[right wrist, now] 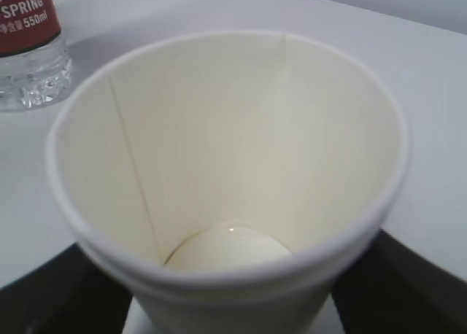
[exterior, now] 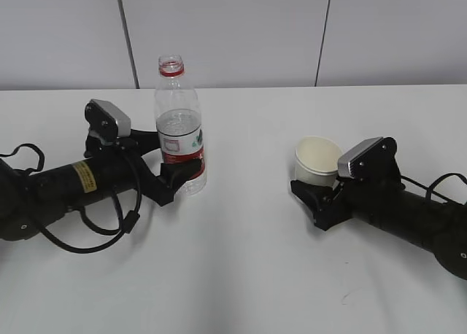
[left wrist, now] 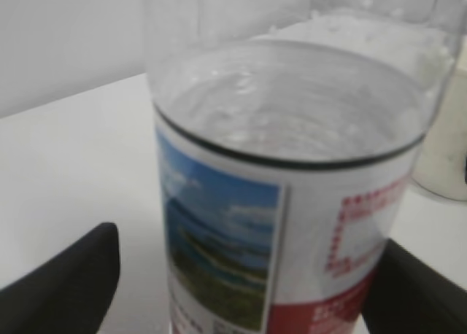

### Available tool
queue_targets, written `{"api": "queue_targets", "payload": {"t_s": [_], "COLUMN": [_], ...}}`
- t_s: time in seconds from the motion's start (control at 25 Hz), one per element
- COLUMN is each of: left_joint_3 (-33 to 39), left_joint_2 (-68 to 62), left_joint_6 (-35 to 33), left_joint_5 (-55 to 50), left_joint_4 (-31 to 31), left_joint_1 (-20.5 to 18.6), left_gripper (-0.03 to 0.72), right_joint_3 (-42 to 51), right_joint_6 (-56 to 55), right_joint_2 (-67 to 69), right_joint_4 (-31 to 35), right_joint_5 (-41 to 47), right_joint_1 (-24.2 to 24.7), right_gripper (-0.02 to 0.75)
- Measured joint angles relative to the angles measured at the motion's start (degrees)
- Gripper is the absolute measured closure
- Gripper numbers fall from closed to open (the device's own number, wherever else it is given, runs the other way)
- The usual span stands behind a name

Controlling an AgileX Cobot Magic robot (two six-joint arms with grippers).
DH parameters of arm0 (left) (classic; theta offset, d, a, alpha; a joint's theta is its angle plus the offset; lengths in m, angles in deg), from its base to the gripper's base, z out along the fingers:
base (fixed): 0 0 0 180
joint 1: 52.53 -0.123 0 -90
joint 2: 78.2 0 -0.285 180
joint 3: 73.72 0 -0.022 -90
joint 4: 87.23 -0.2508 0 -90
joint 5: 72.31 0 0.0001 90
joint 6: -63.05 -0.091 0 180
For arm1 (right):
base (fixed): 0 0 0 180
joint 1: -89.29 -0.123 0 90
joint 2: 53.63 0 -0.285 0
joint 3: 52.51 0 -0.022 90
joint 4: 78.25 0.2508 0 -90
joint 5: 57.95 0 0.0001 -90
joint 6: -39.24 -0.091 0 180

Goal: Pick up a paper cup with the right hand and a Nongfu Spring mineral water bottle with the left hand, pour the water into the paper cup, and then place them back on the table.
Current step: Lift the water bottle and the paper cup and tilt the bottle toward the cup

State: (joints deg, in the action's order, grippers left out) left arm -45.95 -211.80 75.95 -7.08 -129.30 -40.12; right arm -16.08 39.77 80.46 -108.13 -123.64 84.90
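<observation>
Cup (right wrist: pixel 226 181) btwn right hand (exterior: pixel 315 195) fingers; bottle (exterior: pixel 179 122) btwn left hand (exterior: pixel 171 170) fingers.

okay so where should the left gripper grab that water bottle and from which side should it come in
Grip the Nongfu Spring bottle around its labelled lower body, coming in level from the left, where the left gripper already straddles it. The bottle stands upright with no cap, so a low sideways hold on the straight, round label band keeps it steady; the neck is narrow and the clear upper wall above the water looks more likely to buckle.

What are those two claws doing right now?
Left gripper: around the water bottle; not gripping it.
Right gripper: around the paper cup; grip cannot be told.
</observation>
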Motion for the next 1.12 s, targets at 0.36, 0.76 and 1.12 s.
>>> {"api": "queue_targets", "payload": {"t_s": [0.36,0.76,1.12], "left_joint_3": [0.0,0.0,0.0], "left_joint_2": [-0.11,-0.17,-0.17], "left_joint_6": [0.0,0.05,0.05], "left_joint_5": [0.0,0.0,0.0], "left_joint_4": [2.75,6.68,6.8], "left_joint_1": [2.26,2.33,2.33], "left_gripper": [0.101,0.103,0.225], "right_joint_3": [-0.59,-1.09,-1.09], "right_joint_6": [0.0,-0.54,-1.33], "right_joint_2": [0.0,0.0,0.0], "right_joint_4": [-2.93,-6.44,-7.03], "right_joint_5": [0.0,0.0,0.0], "right_joint_1": [0.0,0.0,0.0], "right_gripper": [0.182,0.182,0.182]}}
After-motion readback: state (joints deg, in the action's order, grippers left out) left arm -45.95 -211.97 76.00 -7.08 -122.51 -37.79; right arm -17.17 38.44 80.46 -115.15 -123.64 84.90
